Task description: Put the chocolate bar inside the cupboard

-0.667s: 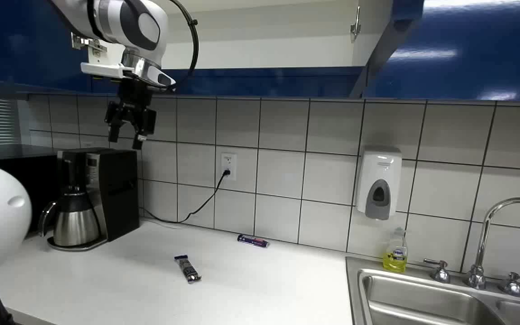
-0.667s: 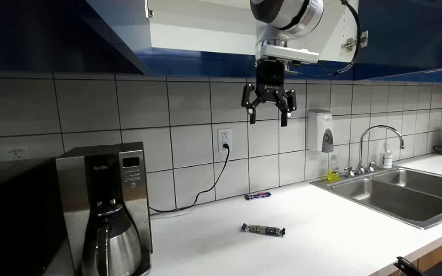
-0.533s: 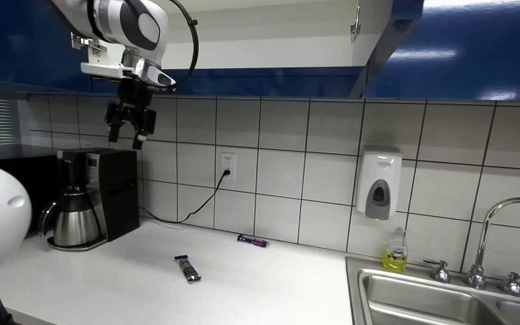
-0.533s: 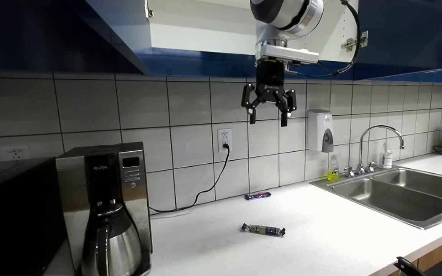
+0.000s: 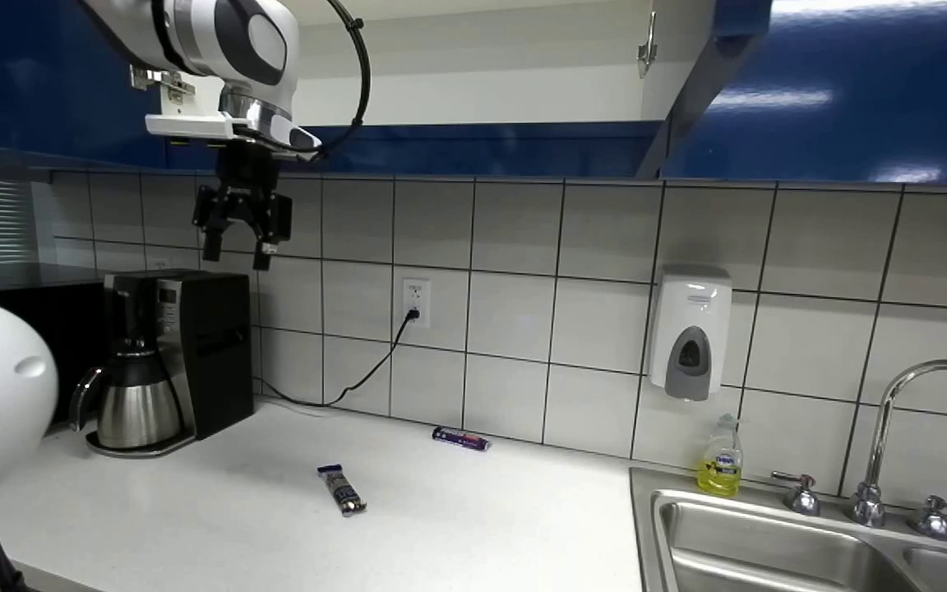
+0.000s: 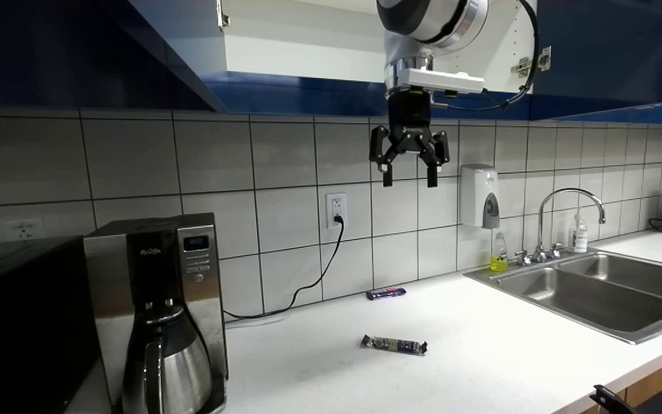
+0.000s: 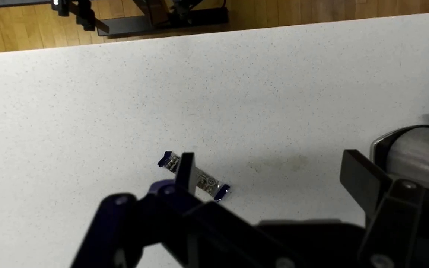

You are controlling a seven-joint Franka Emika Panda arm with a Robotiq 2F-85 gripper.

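Observation:
The chocolate bar, a small wrapped bar with dark blue ends, lies flat on the white counter in both exterior views. In the wrist view the chocolate bar shows below and behind the left finger, which hides part of it. My gripper hangs high above the counter, pointing down, just below the cupboard's level. Its fingers are wide apart with nothing between them in the wrist view. The cupboard, blue with a white interior, stands open above, behind the arm.
A coffee maker with a steel jug stands on the counter near the gripper. A thin purple item lies by the tiled wall. A soap dispenser, a dish soap bottle and a sink are farther along.
My gripper has shifted slightly to the right in both exterior views and hangs a little straighter. It stays open. The chocolate bar has not moved.

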